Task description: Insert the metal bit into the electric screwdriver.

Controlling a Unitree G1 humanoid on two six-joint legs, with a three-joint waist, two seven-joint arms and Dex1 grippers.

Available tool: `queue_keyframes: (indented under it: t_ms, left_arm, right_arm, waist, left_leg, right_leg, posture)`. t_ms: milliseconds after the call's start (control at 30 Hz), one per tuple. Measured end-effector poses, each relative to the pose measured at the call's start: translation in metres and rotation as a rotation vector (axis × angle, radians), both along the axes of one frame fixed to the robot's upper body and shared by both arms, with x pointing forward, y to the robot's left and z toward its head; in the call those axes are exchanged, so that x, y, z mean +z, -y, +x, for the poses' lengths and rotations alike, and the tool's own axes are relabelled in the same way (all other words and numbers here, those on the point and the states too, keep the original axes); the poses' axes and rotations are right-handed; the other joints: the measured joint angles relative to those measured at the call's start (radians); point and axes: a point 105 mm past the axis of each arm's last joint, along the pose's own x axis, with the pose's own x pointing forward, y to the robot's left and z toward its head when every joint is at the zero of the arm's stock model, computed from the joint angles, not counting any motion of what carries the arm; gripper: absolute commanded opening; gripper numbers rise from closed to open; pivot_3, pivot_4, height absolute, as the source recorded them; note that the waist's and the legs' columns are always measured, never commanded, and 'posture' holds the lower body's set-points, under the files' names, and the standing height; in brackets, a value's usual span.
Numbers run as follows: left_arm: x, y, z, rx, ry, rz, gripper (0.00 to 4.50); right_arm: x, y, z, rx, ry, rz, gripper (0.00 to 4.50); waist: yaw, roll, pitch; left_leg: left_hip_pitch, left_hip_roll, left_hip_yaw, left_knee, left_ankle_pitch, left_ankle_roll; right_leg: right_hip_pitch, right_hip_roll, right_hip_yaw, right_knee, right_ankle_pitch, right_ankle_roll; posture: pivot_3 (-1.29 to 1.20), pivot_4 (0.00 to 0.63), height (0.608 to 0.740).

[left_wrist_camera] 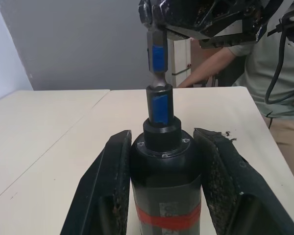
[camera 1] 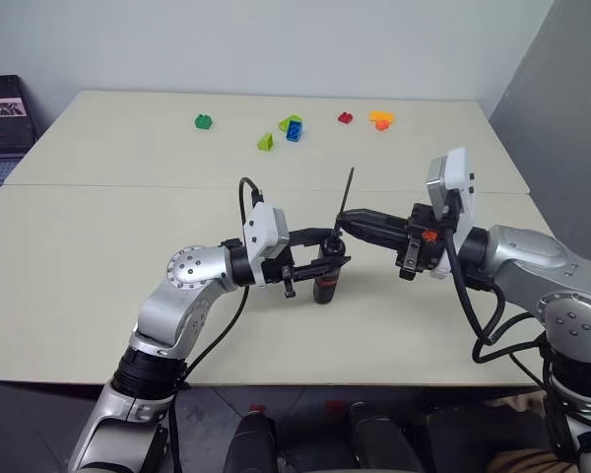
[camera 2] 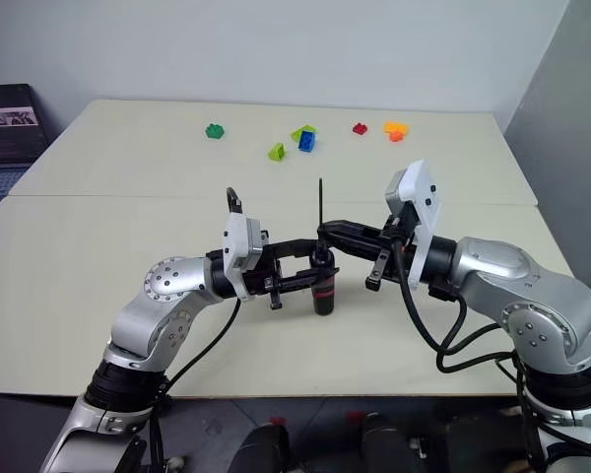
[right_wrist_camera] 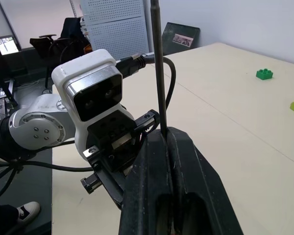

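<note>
You see the left gripper (camera 1: pixel 320 259) clamped on the slim dark electric screwdriver with its red band (camera 1: pixel 325 279), held upright above the cream table (camera 1: pixel 98 236). The right gripper (camera 1: pixel 343 225) – fingers pinched together – holds the thin dark metal bit (camera 1: pixel 347 192) upright over the screwdriver's nose. Small coloured toy bricks (camera 1: pixel 292 128) lie far back.

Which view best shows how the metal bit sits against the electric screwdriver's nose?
The left wrist view: the metal bit meets the electric screwdriver nose close up. Eye views show them small; the right wrist view shows just the bit's shaft.
</note>
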Motion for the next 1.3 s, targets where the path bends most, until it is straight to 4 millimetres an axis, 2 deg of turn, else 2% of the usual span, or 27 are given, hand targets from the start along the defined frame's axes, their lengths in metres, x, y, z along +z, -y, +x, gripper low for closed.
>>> queue_keyframes:
  t_ms: [667,1100,1167,1267,1300]
  left_arm:
    - [0.000,-0.001,0.000,0.003,0.004,0.003,1.63]
    - [0.000,-0.001,0.000,0.001,0.005,0.004,1.63]
    - [0.001,-0.001,0.001,0.001,0.004,0.005,1.63]
    - [0.004,0.000,0.006,0.013,-0.001,0.011,1.63]
    - [0.007,-0.001,0.013,0.042,0.011,0.023,1.62]
  right_arm:
    - [0.001,-0.005,0.003,0.001,-0.030,-0.075,0.00]
    - [0.001,-0.008,-0.003,0.047,-0.065,-0.051,2.67]
    - [0.002,-0.007,-0.002,0.038,-0.059,-0.052,3.25]
    - [0.006,0.000,0.001,0.000,-0.042,-0.054,3.79]
    - [0.006,0.006,0.003,-0.031,-0.032,-0.061,3.80]
  waist:
    - [0.000,0.000,0.000]
    - [0.000,0.000,0.000]
    - [0.000,0.000,0.000]
    - [0.001,-0.001,0.000]
    - [0.001,-0.001,0.000]
  left_leg:
    - [0.000,0.000,0.000,0.000,0.000,0.000]
    - [0.000,0.000,0.000,0.000,0.000,0.000]
    - [0.000,0.000,0.000,0.000,0.000,0.000]
    - [-0.001,0.000,0.000,0.000,0.000,0.000]
    - [-0.001,0.000,0.000,0.000,0.000,0.000]
  right_leg:
    - [0.000,0.000,0.000,0.000,0.000,0.000]
    - [0.000,0.000,0.000,0.000,0.000,0.000]
    - [0.000,0.000,0.000,0.000,0.000,0.000]
    - [0.000,0.000,0.000,0.000,0.000,0.000]
    - [-0.001,0.000,0.000,0.000,0.000,0.000]
  posture:
    - [0.00,0.150,0.740]
    - [0.00,0.150,0.740]
    - [0.00,0.150,0.740]
    - [0.00,0.150,0.740]
    - [0.00,0.150,0.740]
